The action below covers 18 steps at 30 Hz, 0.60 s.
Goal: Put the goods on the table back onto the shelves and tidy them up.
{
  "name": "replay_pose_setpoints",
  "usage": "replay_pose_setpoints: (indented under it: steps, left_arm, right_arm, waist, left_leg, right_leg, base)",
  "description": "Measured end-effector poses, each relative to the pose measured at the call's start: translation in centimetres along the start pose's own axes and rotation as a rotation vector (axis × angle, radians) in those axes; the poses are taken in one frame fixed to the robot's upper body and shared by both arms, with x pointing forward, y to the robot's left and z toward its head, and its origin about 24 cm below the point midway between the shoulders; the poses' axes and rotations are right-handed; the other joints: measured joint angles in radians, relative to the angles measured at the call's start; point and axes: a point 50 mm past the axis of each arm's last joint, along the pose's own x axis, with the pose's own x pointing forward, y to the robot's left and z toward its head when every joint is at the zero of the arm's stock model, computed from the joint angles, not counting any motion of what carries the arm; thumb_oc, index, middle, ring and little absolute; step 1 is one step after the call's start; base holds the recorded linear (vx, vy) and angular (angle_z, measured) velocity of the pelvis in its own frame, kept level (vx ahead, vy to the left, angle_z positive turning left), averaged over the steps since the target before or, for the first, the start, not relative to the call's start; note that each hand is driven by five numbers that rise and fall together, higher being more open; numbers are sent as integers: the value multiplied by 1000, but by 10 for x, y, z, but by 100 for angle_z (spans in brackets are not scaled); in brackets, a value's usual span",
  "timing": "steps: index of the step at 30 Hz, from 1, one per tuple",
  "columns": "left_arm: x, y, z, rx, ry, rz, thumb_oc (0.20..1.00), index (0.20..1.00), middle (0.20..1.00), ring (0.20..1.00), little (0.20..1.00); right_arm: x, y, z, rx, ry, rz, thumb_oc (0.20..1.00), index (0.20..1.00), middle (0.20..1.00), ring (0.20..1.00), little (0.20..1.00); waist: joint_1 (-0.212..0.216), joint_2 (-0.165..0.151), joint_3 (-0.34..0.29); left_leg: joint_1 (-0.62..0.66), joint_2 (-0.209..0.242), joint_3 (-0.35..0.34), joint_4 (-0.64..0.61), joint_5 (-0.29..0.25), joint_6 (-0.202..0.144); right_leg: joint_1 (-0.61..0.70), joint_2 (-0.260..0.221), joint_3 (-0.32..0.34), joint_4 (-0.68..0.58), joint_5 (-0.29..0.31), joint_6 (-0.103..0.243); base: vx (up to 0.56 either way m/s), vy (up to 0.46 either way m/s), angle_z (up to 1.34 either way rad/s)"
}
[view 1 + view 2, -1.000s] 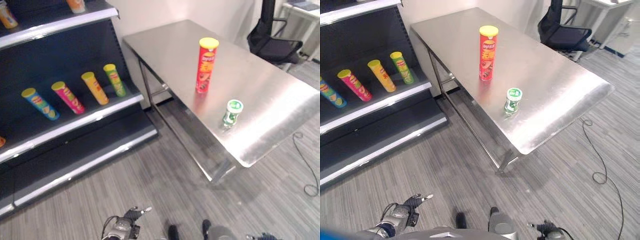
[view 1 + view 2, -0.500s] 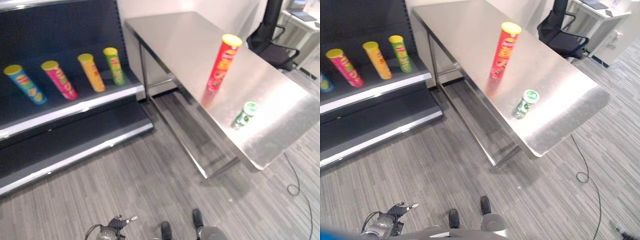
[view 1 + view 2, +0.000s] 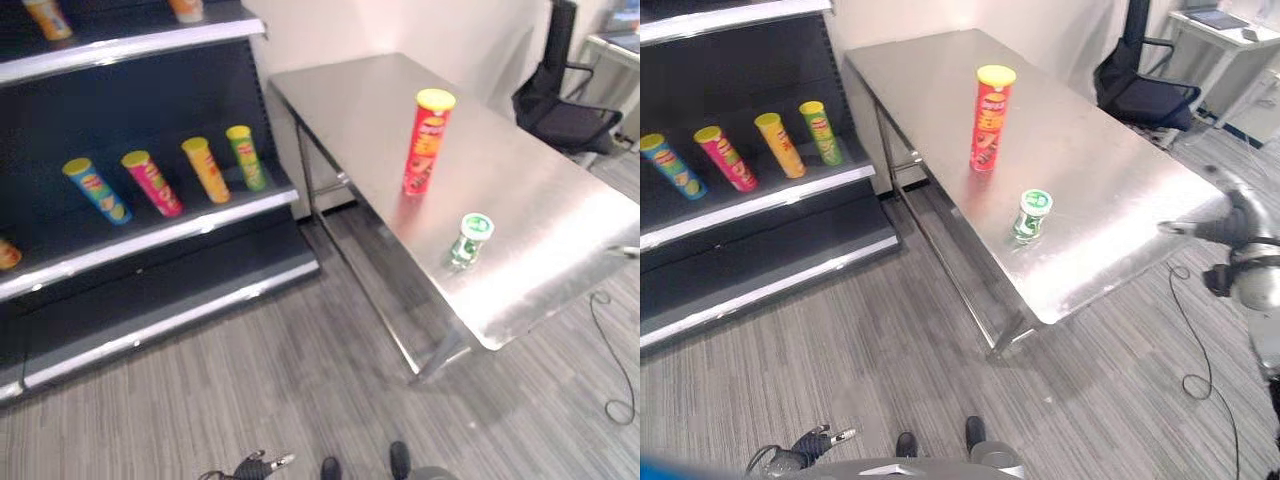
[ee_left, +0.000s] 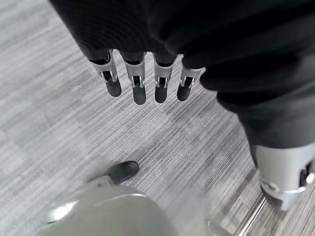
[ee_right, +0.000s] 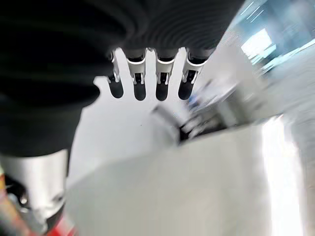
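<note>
Leftmost stands the dark shelf unit, its middle shelf carrying four tubes in a row: a blue tube, a pink tube, an orange tube and a green tube. Each stands on its base with its yellow lid up, the long axis leaning back toward the upper left. The shelf above holds two more tubes, cut off by the view's edge.

Low down over the grey floor hangs the left hand, well apart from any goods; in the left wrist view its fingers are straight and a little spread, holding nothing.

Further right is the steel bench. On it a red tube stands upright, long axis vertical, yellow lid on top. Nearer the bench's front edge and to the right of the red tube, apart from it, stands a small green cup, upright with its lid up.

At the bench's right-hand corner the right hand is raised, clear of both goods; in the right wrist view its fingers are straight and slightly spread, empty. Beyond the bench's far right corner sits a black chair.
</note>
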Motion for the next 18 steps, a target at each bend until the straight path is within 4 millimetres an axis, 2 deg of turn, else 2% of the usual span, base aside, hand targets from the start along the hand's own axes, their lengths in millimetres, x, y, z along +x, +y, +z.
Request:
replay_pose_setpoints:
  steps: [1,3,7,10,18]
  left_arm:
    - [0,1,-1,1,3,3,1000,1000,1000,1000,1000]
    - [0,2,-4,2,16,4,1000,1000,1000,1000,1000]
    - [-1,2,-9,0,38,7,1000,1000,1000,1000,1000]
    - [-1,2,-9,-4,39,10,1000,1000,1000,1000,1000]
    - [-1,4,-9,-16,38,31,1000,1000,1000,1000,1000]
  right_arm:
    - [5,5,2,9,-6,10,1000,1000,1000,1000,1000]
    - [10,10,-9,-24,48,33,1000,1000,1000,1000,1000]
    - [14,33,-17,-47,101,127,1000,1000,1000,1000,1000]
    - [12,41,-24,-52,139,142,1000,1000,1000,1000,1000]
    - [18,61,-21,-38,148,194,1000,1000,1000,1000,1000]
  waist:
    - [24,-1,1]
    - [32,-5,3]
    - [33,-5,11]
    - [29,-4,17]
    - [35,-1,20]
  left_leg:
    - [1,0,-3,0,0,0]
    - [1,-1,-16,-2,-1,-1]
    - [0,-2,-33,-2,-3,-8]
    - [4,-3,-49,-2,-1,-9]
    - [1,-2,-71,-2,6,-15]
  right_leg:
    - [3,-1,-3,0,-1,1]
    - [7,-2,-12,-1,-3,4]
    - [17,-3,-33,0,-7,1]
    - [28,-4,-47,0,-10,-3]
    - [34,-4,-70,-1,-11,-5]
  base:
    - [1,-34,19]
    - [5,-33,13]
    - [6,-33,13]
    - [4,-32,13]
    - [6,-24,9]
